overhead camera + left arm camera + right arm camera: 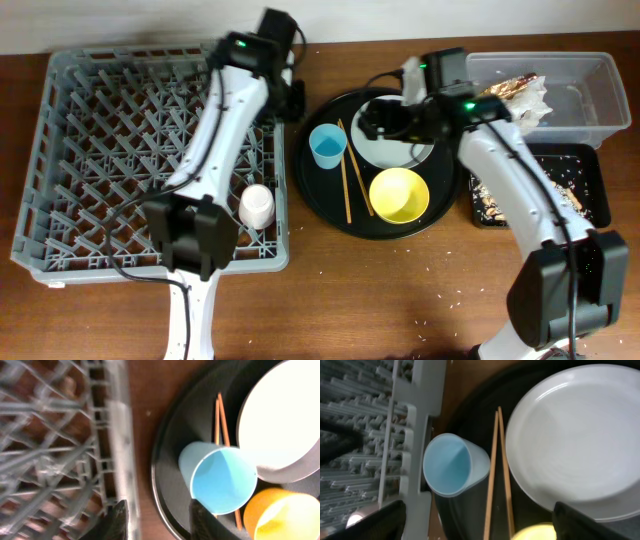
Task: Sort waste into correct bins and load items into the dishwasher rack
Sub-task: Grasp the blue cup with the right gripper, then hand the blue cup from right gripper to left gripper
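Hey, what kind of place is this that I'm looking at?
Probably a robot lab bench staged as a dish-clearing station, not a real kitchen: a grey dishwasher rack, a round black tray of used tableware, and a clear tub holding waste sit on a wooden table.

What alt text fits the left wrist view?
A light blue cup stands upright on a round black tray, beside wooden chopsticks, a pale plate and a yellow bowl. The left claw is open and empty above the gap between tray and grey rack.
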